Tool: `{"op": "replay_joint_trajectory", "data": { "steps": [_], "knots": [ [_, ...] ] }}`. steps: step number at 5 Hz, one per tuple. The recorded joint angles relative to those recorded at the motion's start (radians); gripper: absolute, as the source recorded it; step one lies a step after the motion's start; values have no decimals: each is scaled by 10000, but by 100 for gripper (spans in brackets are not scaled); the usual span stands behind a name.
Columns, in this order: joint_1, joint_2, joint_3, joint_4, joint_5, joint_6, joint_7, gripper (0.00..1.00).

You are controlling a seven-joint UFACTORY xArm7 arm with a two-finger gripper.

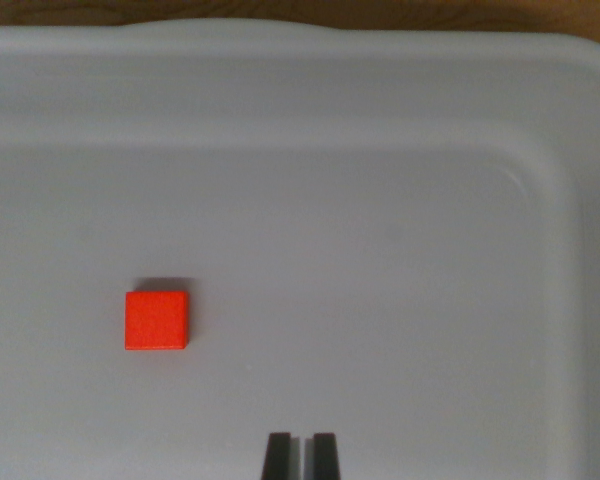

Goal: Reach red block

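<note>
A small red block (157, 320) lies flat on the floor of a grey plastic bin (380, 260), in the wrist view's left half. My gripper (301, 455) shows at the bottom edge as two dark fingertips with only a thin gap between them, holding nothing. The block sits to the left of the fingertips and a little above them in the picture, well apart from them.
The bin's far wall (300, 90) runs across the top and its right wall (590, 250) curves down the right side. A strip of wooden surface (280, 12) shows beyond the far rim.
</note>
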Motion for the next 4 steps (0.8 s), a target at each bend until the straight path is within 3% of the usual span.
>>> {"op": "replay_joint_trajectory", "data": {
  "steps": [3, 4],
  "knots": [
    [39, 148, 29, -182, -6, -303, 24, 0],
    [84, 317, 63, -390, -12, -649, 51, 0]
  ]
}}
